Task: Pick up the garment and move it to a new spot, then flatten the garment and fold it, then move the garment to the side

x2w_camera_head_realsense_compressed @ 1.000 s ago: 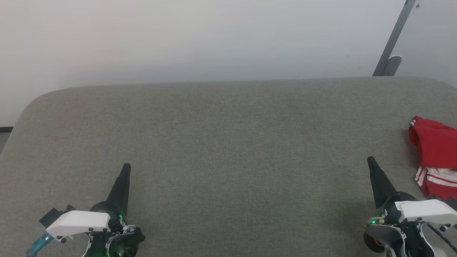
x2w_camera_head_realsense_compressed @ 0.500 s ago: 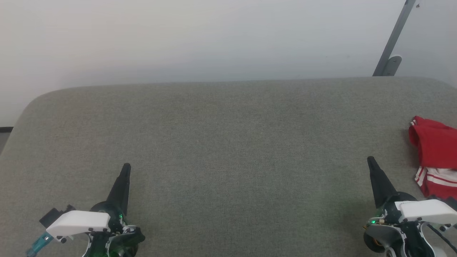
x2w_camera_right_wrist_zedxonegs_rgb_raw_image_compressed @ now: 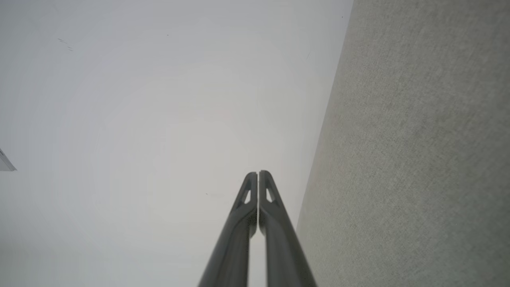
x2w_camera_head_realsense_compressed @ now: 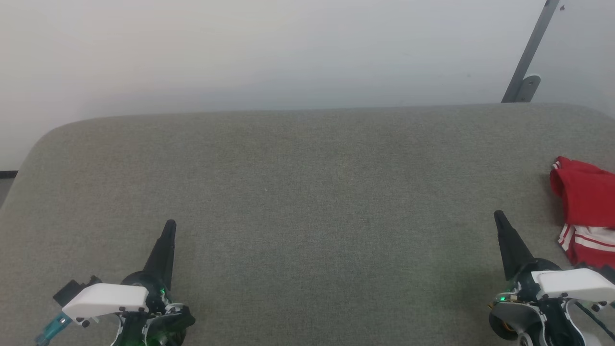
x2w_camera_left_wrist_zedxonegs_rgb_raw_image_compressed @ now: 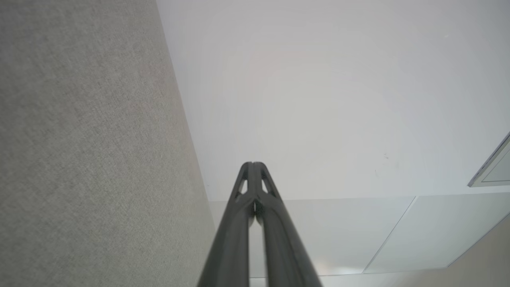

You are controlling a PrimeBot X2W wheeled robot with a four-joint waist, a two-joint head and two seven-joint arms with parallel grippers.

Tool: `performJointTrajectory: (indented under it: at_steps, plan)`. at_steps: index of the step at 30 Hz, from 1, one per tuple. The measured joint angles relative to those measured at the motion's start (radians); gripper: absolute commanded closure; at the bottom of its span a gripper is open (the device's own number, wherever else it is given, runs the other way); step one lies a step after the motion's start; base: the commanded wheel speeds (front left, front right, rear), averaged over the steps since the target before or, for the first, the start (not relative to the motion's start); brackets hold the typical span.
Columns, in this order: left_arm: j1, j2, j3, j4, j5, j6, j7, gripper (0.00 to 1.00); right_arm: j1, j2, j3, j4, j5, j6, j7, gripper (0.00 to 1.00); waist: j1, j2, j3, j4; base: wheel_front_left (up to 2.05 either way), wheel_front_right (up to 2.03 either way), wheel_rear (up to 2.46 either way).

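Two tools: both pinched fully together with nothing between the fingers, left tool (x2w_camera_head_realsense_compressed: 169, 225) and right tool (x2w_camera_head_realsense_compressed: 498, 215); each wrist view shows its tips meeting too
Garment: the garment (x2w_camera_head_realsense_compressed: 587, 199) is a folded red bundle with some red-white striped trim at its near end, lying on the table (x2w_camera_head_realsense_compressed: 307, 182); it runs off the head view's edge, so part of it can't be seen
Right tool vs garment: just beside the garment on its left, not touching it, fingers pointing toward the wall (x2w_camera_head_realsense_compressed: 240, 48)
Left tool vs garment: well apart from the garment, way off to its left, pointing the same way
What changed: honestly nothing; over the last second the garment, both tools and the camera sit exactly as they were, no drift, no twitch
What that means: my read is the arms are parked, not mid-move. A folded bundle off to one side fits a shirt waiting to be grabbed just as well as one already pushed aside after folding
Fold quality: looks more neat than rumpled to me, but too much is cut off to call it
Lettering and number: can't make them out from here
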Motion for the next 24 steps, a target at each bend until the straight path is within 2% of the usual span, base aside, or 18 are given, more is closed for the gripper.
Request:
performJointTrajectory:
  at_steps: [24]
  plan:
    - [0.000,0.000,0.000,0.000,0.000,0.000,0.000,1.00,0.000,0.000,0.000,0.000,0.000,0.000,0.000,1.00,0.0001,0.0000,0.000,0.000,0.00,0.00,0.00]
